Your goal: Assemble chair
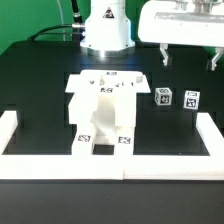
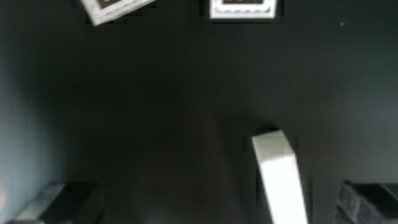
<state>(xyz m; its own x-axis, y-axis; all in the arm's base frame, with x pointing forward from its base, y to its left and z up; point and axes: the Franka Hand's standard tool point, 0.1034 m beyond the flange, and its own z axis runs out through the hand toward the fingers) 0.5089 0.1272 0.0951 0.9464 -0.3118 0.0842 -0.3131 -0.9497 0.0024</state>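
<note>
The chair (image 1: 103,118) stands as a blocky white assembly in the middle of the black table, with tags on its front feet. Two short tagged white pieces (image 1: 164,97) (image 1: 190,100) stand apart from it toward the exterior view's right. My gripper (image 1: 189,58) hangs open above and behind those two pieces, touching nothing. In the wrist view the gripper (image 2: 210,212) shows only dark fingertips (image 2: 50,205) at the frame corners, with table and a narrow white strip between them. Two tagged white pieces (image 2: 116,8) (image 2: 244,8) sit at the far edge of that view.
A long white rail (image 1: 110,164) edges the table at the front and both sides. The marker board (image 1: 125,78) lies flat behind the chair. The robot base (image 1: 105,28) stands at the back. A narrow white strip (image 2: 279,178) crosses the wrist view; what it is cannot be told.
</note>
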